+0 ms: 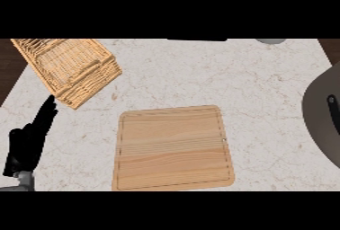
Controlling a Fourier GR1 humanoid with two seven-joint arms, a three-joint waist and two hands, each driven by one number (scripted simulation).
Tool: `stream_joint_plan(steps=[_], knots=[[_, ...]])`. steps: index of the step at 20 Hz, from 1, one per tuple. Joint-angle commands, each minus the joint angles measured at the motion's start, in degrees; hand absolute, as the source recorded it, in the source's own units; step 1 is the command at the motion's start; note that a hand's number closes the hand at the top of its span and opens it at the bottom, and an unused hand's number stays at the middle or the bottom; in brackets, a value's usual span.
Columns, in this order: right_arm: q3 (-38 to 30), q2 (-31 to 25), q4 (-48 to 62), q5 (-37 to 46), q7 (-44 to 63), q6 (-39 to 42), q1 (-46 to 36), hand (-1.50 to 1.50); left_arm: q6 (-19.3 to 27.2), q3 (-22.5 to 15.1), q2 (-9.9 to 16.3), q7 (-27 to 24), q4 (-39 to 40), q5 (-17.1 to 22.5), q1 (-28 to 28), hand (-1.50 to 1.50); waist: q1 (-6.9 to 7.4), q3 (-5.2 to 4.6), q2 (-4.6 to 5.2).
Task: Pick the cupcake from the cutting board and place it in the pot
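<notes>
**Mia:** What was the biggest thing you saw?

**Ben:** The counter (199,76). It was pale and speckled, and it filled nearly the whole frame. Next biggest was the cutting board (174,148), flat and wooden, in the lower middle.

**Mia:** Was the cupcake on the board?

**Ben:** No. The board was bare. I could not see the cupcake anywhere, so I could not tell where it was.

**Mia:** And the pot?

**Ben:** At the right edge there was a big grey round thing (322,119) with a dark handle (334,110). I think that was the pot, but most of it was cut off, so I could not see inside.

**Mia:** What else?

**Ben:** A woven basket (69,67) sat tilted in the upper left. Below it, at the left edge, was the left hand (26,143). Its fingers were straight and pointed up. It held nothing and touched nothing. It was just resting.

**Mia:** And the right hand?

**Ben:** It did not show at all.

**Mia:** How would a cupcake feel to pick up?

**Ben:** My guess was light and soft. The top would squash and smear easily. The paper part at the bottom is stiffer, so I would hold it there, low on the sides, with the fingers curled round gently.
</notes>
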Motion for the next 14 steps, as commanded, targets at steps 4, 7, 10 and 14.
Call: stream_joint_plan(steps=[4,7,10,14], knots=[[-8.09,0.62,0.59,-9.81,-6.45,2.57,-1.48,-1.5,-0.31,0.38,0.08,1.31,-0.69,-0.31,0.13,0.0,-0.66,-0.17,-0.29],[-8.11,-4.18,0.34,-11.68,-5.31,11.76,0.85,-1.5,-1.55,3.14,1.07,-2.18,2.65,0.96,-0.14,0.0,-1.77,-0.3,-0.65],[-10.04,-2.96,0.91,-15.0,-9.44,14.61,5.17,-1.5,-0.4,1.0,-0.55,3.12,-3.02,-0.26,0.99,0.0,-1.69,-0.24,-0.71],[-11.02,-6.64,-3.06,-18.67,-8.09,21.89,10.03,-1.5,-1.08,3.74,0.84,-0.11,0.38,-0.37,1.97,0.0,-2.73,-0.37,-1.1]])
